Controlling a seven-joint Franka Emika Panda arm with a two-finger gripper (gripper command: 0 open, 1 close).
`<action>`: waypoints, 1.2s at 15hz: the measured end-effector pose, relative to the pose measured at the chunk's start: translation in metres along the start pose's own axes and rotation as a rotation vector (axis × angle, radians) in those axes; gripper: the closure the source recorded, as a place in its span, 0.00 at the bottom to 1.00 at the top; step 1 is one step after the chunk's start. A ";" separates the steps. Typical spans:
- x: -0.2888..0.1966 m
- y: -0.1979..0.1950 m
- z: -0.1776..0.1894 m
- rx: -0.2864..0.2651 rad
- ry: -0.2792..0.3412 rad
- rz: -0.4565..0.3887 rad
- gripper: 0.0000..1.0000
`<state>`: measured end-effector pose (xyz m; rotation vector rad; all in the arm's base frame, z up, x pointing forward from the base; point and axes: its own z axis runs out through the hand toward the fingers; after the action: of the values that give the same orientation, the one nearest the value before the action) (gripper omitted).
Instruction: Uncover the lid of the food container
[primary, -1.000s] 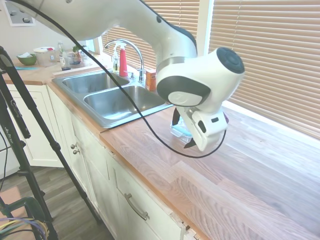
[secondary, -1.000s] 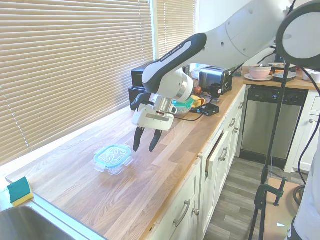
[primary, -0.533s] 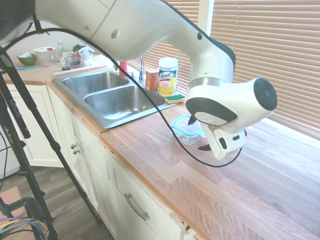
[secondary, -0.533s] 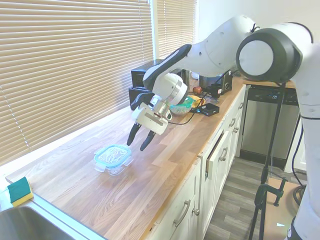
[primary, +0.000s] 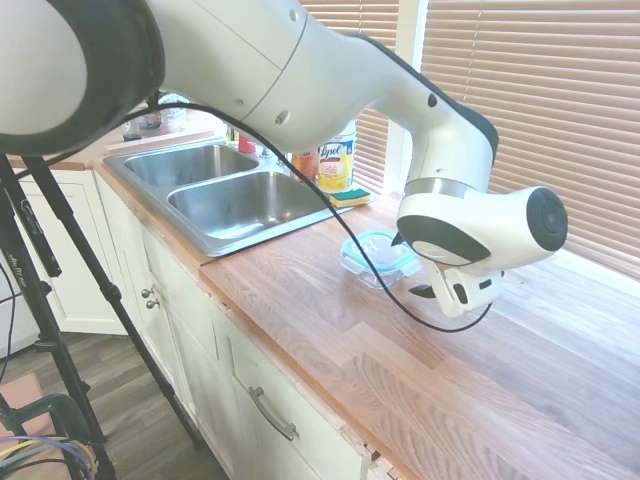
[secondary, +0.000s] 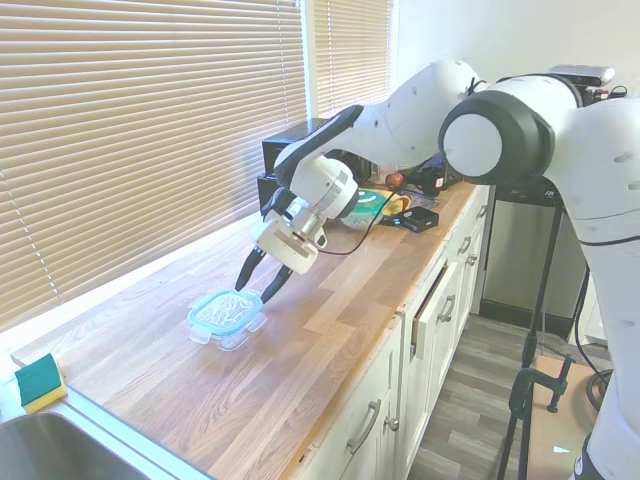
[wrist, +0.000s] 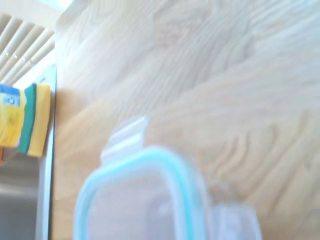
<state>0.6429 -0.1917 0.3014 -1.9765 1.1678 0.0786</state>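
Note:
The teal-rimmed clear lid (secondary: 226, 307) sits on top of the small glass food container (secondary: 228, 330) on the wooden counter (secondary: 330, 330). Both show in the first exterior view too, lid (primary: 377, 247) over container (primary: 368, 268). My gripper (secondary: 258, 281) hangs tilted just right of the lid's edge and slightly above it, fingers open with nothing between them. In the first exterior view the gripper (primary: 418, 268) is mostly hidden behind the wrist. Blurred in the wrist view, the lid (wrist: 145, 200) fills the lower part, with a clip tab (wrist: 125, 136) sticking out.
A yellow-green sponge (secondary: 41, 382) lies by the double sink (primary: 225, 190), with a yellow-labelled wipes canister (primary: 337, 160) behind it. Window blinds (secondary: 140, 130) run along the back of the counter. Toaster, bowls and other items (secondary: 400, 190) crowd the far end.
The gripper has swung down and toward the container, from well to its right and higher to just beside the lid's edge. The fingers stayed open; lid and container have not moved.

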 end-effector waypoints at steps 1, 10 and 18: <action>0.006 -0.002 0.003 0.006 -0.006 0.000 0.00; 0.016 -0.017 0.008 0.034 -0.080 -0.019 0.00; 0.013 -0.008 0.010 0.026 -0.171 -0.006 1.00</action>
<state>0.6598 -0.1926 0.2943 -1.9103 1.0474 0.2238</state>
